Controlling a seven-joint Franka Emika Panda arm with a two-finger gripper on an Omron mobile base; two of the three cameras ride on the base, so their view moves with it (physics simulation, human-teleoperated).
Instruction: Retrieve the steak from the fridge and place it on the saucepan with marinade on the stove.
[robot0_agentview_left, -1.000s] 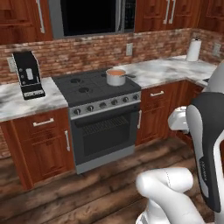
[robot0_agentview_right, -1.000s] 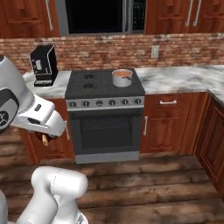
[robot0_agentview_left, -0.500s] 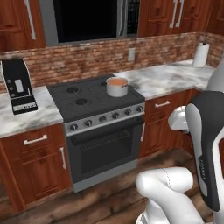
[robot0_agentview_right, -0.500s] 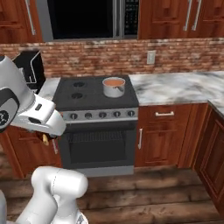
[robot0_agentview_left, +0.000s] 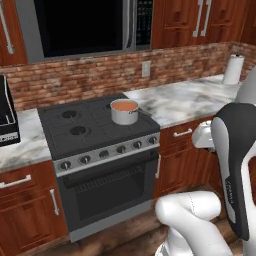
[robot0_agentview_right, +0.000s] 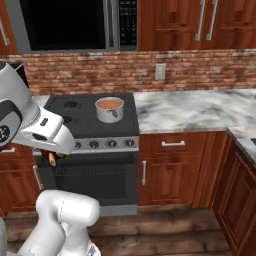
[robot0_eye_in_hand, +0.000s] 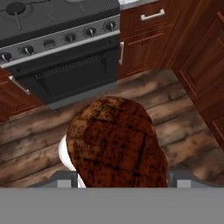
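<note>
So, open wood floor (robot0_eye_in_hand: 183, 113) lies btwn robot & stove (robot0_agentview_left: 95, 135); cabinets (robot0_eye_in_hand: 205, 65) close at 3 o'clock. Steak (robot0_eye_in_hand: 117, 142), dark red-brown w/ char marks, sits btwn the gripper's (robot0_eye_in_hand: 118, 177) half-spread fingers, held. Saucepan (robot0_agentview_left: 124, 111) w/ orange marinade (robot0_agentview_left: 124, 105) on stove's front-right burner.

In the hand view the steak (robot0_eye_in_hand: 117, 144) leaves both fingertips in sight, one on each side of it; its lower part is cut off at 6 o'clock. The stove (robot0_agentview_left: 95, 132) loses its back burners past 12 o'clock there. In the right base view the white arm hides the stove's corner at 9 o'clock.
</note>
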